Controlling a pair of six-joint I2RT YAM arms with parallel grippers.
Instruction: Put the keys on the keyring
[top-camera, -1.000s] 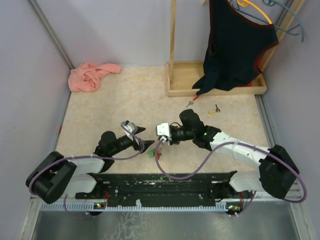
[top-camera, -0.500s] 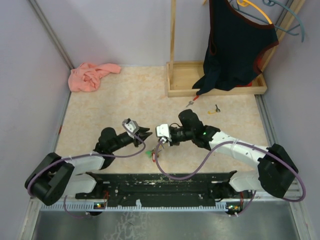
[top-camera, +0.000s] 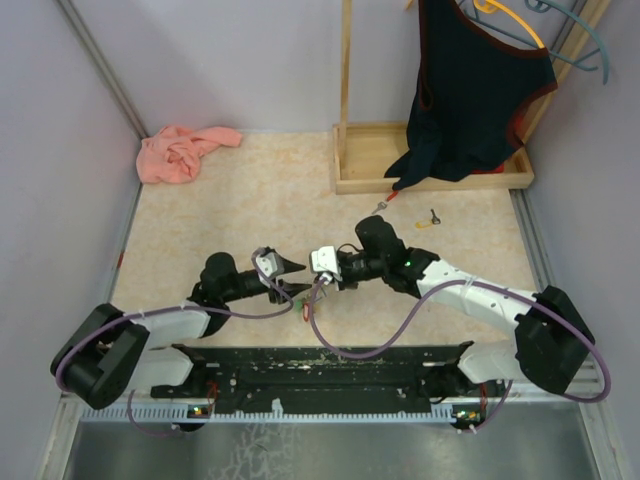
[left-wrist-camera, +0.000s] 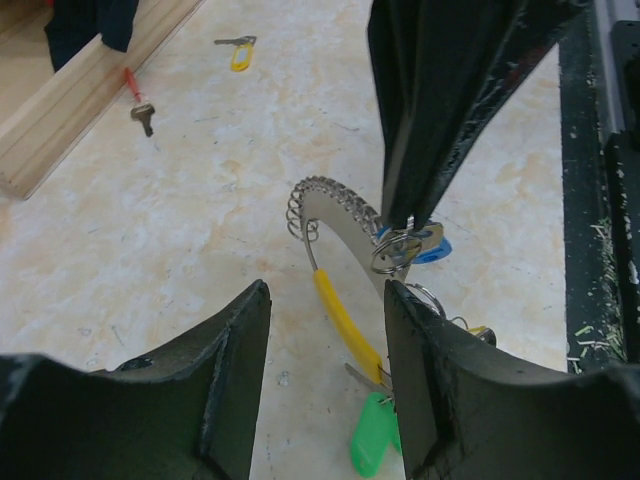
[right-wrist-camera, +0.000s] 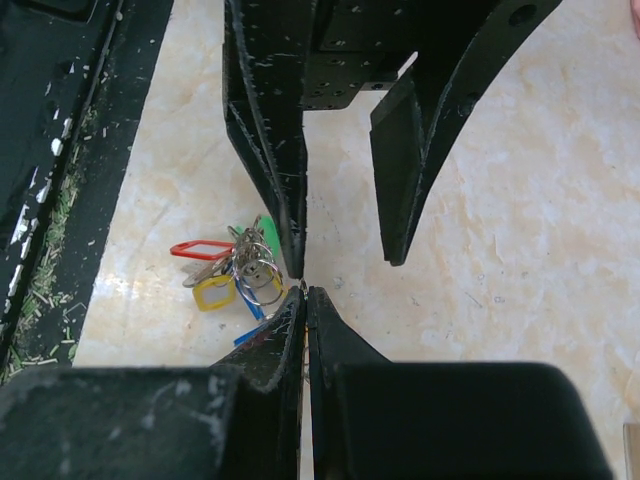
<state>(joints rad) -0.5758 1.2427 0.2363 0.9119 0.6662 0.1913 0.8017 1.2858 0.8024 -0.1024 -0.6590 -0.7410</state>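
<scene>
The keyring (left-wrist-camera: 345, 322) is a grey wire loop with a yellow sleeve, a coiled chain and green, red and yellow tags (right-wrist-camera: 228, 262). My right gripper (right-wrist-camera: 304, 290) is shut on it close to a blue-capped key (left-wrist-camera: 432, 250), holding it well above the table. My left gripper (left-wrist-camera: 327, 295) is open. Its fingers (right-wrist-camera: 288, 190) straddle the yellow-sleeved wire tip to tip with the right gripper (top-camera: 312, 272). The wire lies close to one finger. Far off on the table lie a red-capped key (top-camera: 385, 203) and a yellow-capped key (top-camera: 430, 220).
A wooden rack base (top-camera: 430, 160) with a dark garment (top-camera: 470, 90) stands at the back right, with an orange hanger (top-camera: 510, 20) above it. A pink cloth (top-camera: 180, 150) lies back left. The black rail (top-camera: 320, 365) runs along the near edge.
My left gripper has slid right to meet the right gripper's tips, and its jaws stand narrower than a second ago. The right gripper has held still, shut on the keyring.
</scene>
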